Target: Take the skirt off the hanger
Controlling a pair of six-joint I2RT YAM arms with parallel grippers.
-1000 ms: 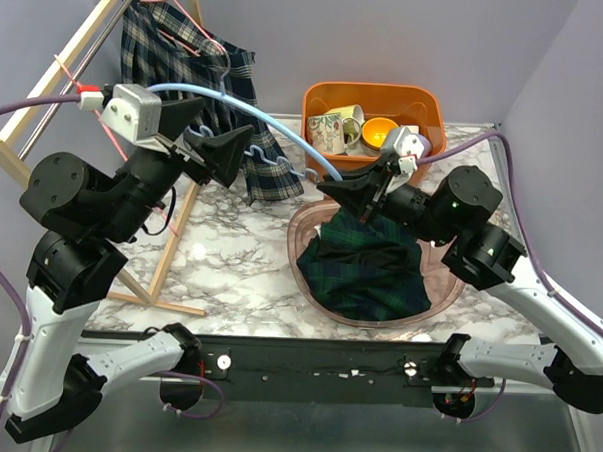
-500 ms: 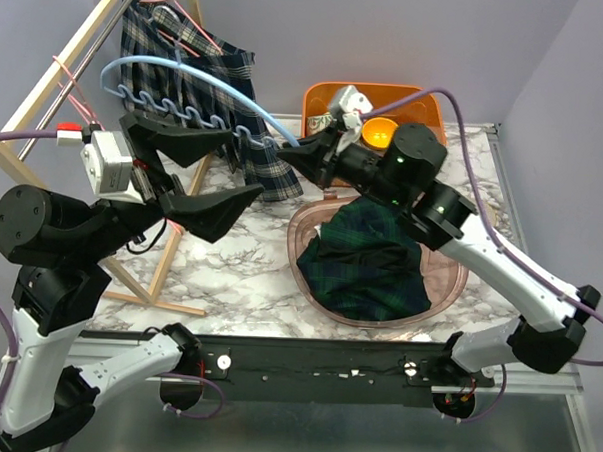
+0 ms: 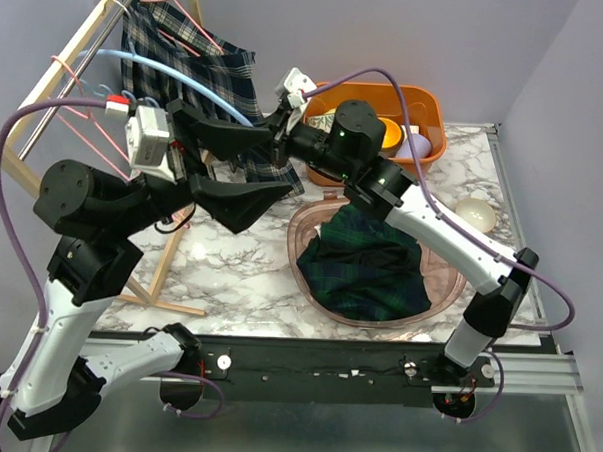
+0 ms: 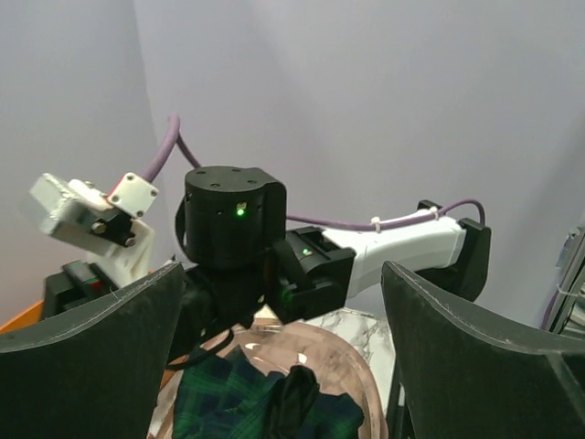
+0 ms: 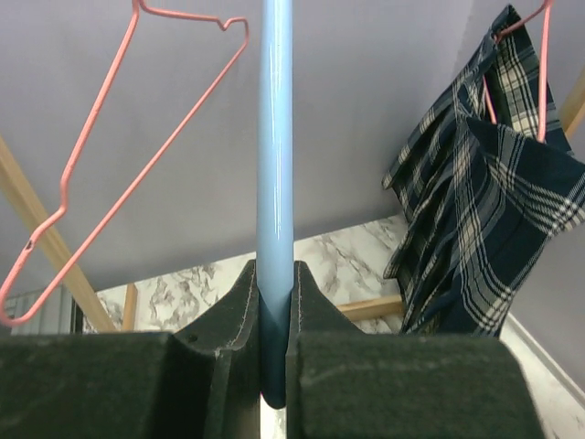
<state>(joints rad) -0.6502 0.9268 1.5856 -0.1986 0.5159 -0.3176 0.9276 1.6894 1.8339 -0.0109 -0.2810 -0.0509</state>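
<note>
Swung leftward, stiff light-blue plastic hanger [image 5: 274, 137] is clamped by right gripper [image 5: 274, 302]; left gripper [image 4: 283, 315] is spread; soft, dark green-tartan skirt [image 3: 365, 259] judged pinchable at folds.

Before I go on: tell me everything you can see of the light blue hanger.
The light blue hanger is a smooth, glossy rod that looks like plastic, bent in a long shallow arc. The right gripper is shut on one end, with the rod pinched between its dark fingers. In the top view the arc runs from there toward the wooden rack, crossing in front of the plaid skirt. No cloth shows on the visible part. Its wavy lower bar is partly hidden.
</note>
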